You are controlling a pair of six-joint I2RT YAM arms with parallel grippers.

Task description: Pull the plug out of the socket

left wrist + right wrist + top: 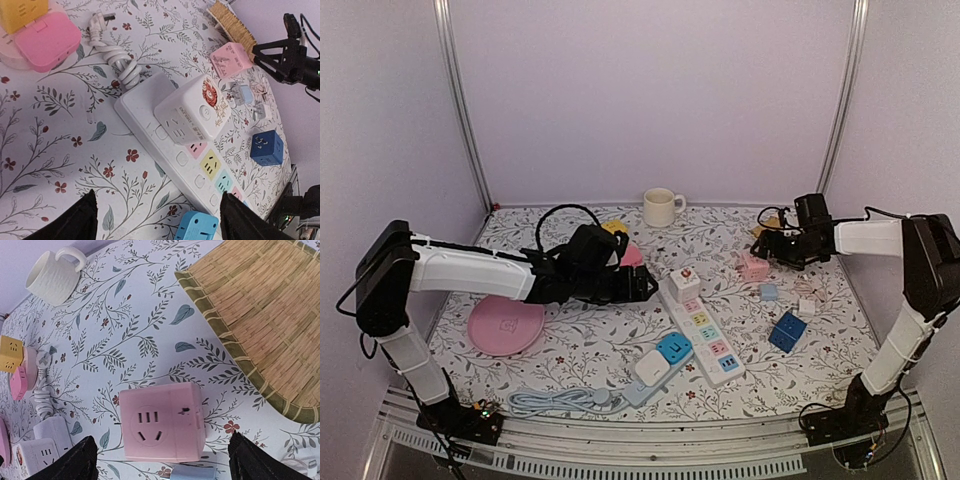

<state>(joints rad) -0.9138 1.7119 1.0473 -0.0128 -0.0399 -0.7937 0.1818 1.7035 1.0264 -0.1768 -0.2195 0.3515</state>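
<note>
Left claw (157,222) is hanging wide open, holding nothing — the plug (192,112) is sitting just ahead of it, still seated in the strip (140,105). Nothing pulled yet: reaching, gripping, lifting all remain. Right claw (160,462) is gaping empty too — a pink cube (160,427) just ahead.

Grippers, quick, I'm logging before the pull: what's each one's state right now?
Left gripper: open, empty, short of the white cube plug on the white power strip.
Right gripper: open, empty, facing the pink cube adapter.

Soft, even, lilac-tinted light; faint shadows, sharp focus, no glare.
</note>
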